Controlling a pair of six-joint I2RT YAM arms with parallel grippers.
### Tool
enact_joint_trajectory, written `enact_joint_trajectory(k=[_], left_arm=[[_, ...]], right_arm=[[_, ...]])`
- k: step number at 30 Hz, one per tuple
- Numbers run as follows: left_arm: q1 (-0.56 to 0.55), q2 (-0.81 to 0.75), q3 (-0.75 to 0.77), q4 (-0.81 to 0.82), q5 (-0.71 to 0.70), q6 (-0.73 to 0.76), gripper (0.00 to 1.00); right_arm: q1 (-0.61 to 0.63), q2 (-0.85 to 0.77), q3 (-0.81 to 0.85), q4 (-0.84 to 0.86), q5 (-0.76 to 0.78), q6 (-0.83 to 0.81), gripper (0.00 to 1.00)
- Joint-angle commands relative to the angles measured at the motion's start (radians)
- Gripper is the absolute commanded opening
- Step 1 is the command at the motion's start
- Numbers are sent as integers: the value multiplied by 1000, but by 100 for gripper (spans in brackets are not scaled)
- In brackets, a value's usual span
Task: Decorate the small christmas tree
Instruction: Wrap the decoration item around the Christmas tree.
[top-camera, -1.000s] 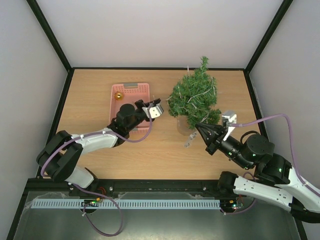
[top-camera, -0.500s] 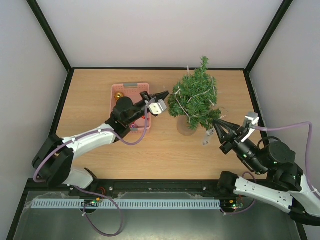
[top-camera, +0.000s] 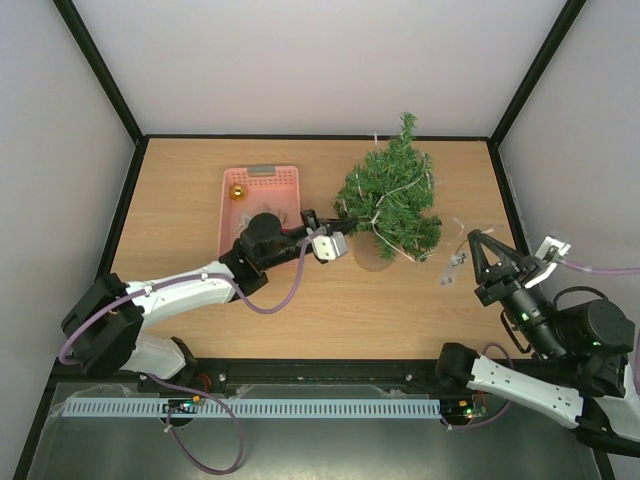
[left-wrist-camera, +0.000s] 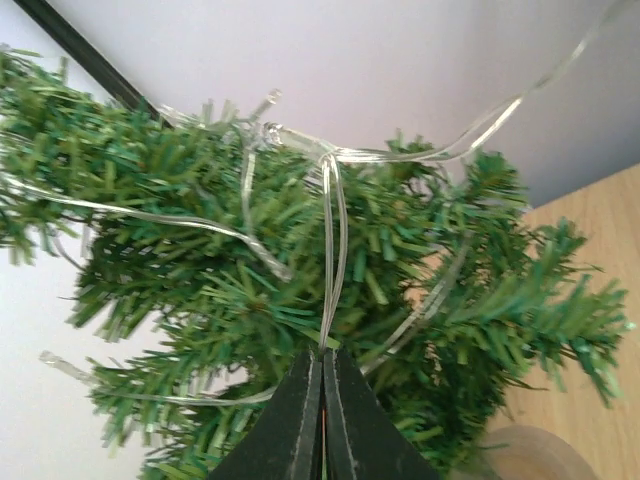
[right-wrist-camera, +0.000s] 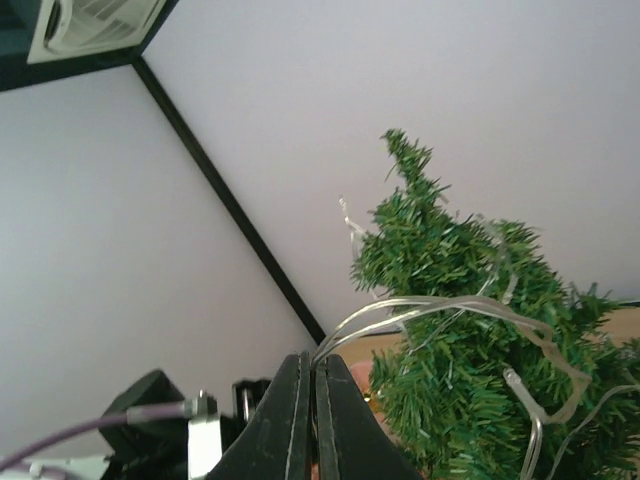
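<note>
The small christmas tree (top-camera: 392, 195) stands at the back middle of the table, with a clear string of lights (top-camera: 402, 187) draped over its green branches. My left gripper (top-camera: 347, 218) is at the tree's left side, shut on two strands of the clear string (left-wrist-camera: 331, 235), its tips (left-wrist-camera: 323, 352) among the needles. To the right of the tree my right gripper (top-camera: 472, 236) is shut on another loop of the string (right-wrist-camera: 440, 308) at its tips (right-wrist-camera: 314, 358). A small piece of the string (top-camera: 455, 266) dangles below it.
A pink basket (top-camera: 283, 180) sits left of the tree with a gold ball (top-camera: 238, 192) in its back corner. The tree's round pale base (top-camera: 368, 257) rests on the wooden table (top-camera: 330, 310). Black frame posts and white walls enclose the table.
My right gripper has drawn back to the right, away from the tree, taking the string with it. My left gripper has moved right, from between the basket and the tree to the tree's left side.
</note>
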Motion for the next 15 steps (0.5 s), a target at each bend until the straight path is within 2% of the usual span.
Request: enact_joint_trajectory(k=[1, 11, 15], left_arm=[[-24, -5, -34, 3, 11, -7, 2], [-68, 41, -57, -38, -28, 4, 2], [-67, 59, -49, -90, -33, 10, 3]], right_arm=[[2, -14, 29, 10, 99, 26, 2], [3, 43, 45, 22, 247, 9, 2], [2, 88, 52, -47, 376, 68, 2]])
